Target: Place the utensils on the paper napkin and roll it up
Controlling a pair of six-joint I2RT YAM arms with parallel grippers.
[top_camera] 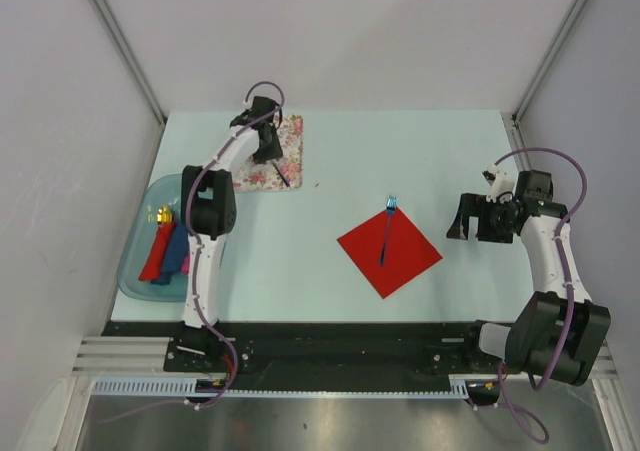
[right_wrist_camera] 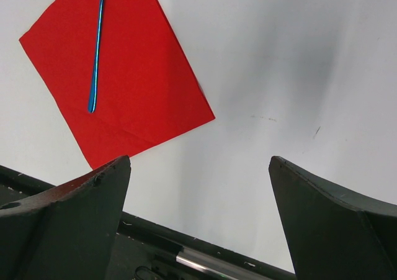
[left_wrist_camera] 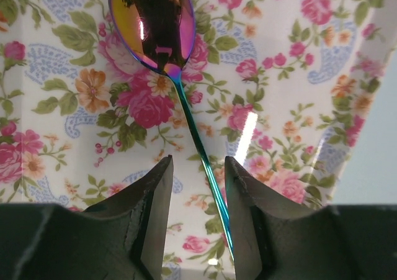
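Thin-handled iridescent spoon [left_wrist_camera: 186, 118]: handle runs between the left gripper's [left_wrist_camera: 198, 162] parted jaws, ungripped, bowl pointing away. Metallic blue fork [top_camera: 385, 233] on square red paper napkin [top_camera: 405, 256]: tines toward the table's far side. Right gripper [right_wrist_camera: 198, 162]: jaws wide apart.

spoon [left_wrist_camera: 152, 27]: bowl tip cut by top edge | fork [right_wrist_camera: 97, 50]: tines cut off at top edge
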